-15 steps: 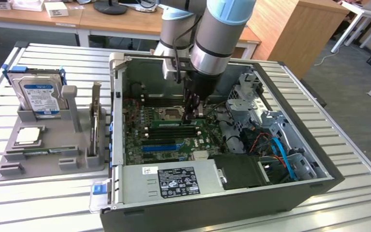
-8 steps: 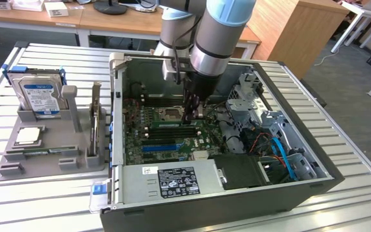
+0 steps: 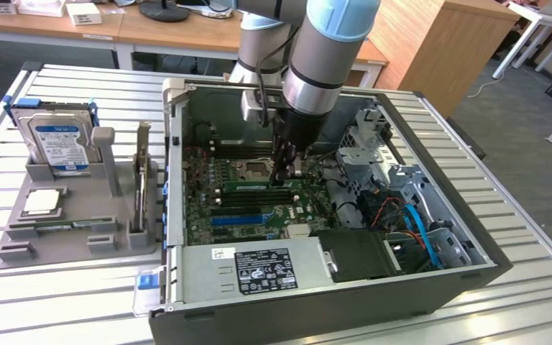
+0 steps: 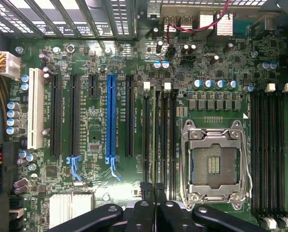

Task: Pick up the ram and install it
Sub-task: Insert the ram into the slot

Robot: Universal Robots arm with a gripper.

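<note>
My gripper [image 3: 284,176] reaches down into the open computer case [image 3: 305,316], over the memory slots beside the empty processor socket [image 3: 254,169]. The ram [image 3: 252,187] is a long green stick standing on edge in those slots, right under the fingertips. In the wrist view the two black fingertips [image 4: 144,191] sit pressed together around the ram's thin dark top edge [image 4: 156,140], which runs along a slot between two white latches. My gripper [image 4: 153,189] is shut on the ram.
A grey holder [image 3: 75,248] at the exterior view's left carries a hard drive [image 3: 60,140], a square silver processor chip [image 3: 44,202] and a thin green stick [image 3: 60,227]. Cables and drive cages crowd the case's right side. A blue expansion slot [image 4: 111,121] lies near the memory slots.
</note>
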